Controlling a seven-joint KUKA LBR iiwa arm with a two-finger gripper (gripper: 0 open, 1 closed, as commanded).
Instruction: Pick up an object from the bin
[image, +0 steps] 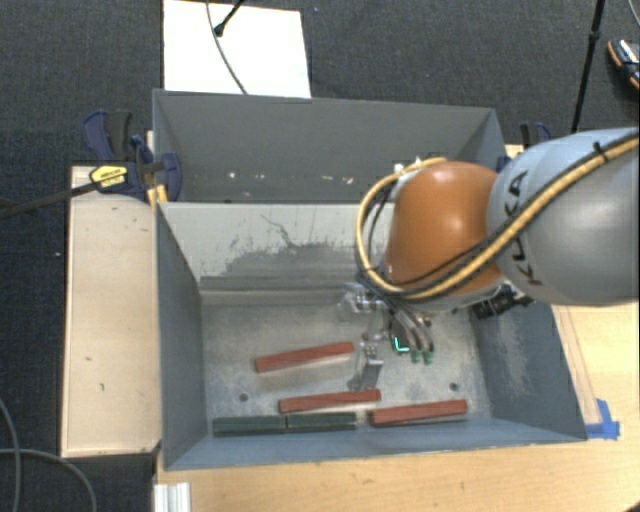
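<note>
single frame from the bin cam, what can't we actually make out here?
All in the camera view:
1. The bin floor beneath the orange cover: hidden by the arm.
2. Whether the gripper touches the reddish-brown bar beside it: too small to tell.
3. What the small green spot by the wrist is: too small.

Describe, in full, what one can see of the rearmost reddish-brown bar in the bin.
The rear bar is a long, thin, straight stick, reddish-brown and matte; its material is unclear. It looks whole. It lies flat on the bin floor near the middle, slightly slanted, with its right end farther back. It lies apart from the next bar in front of it. Its right end comes close to the gripper; whether they touch cannot be told.
</note>
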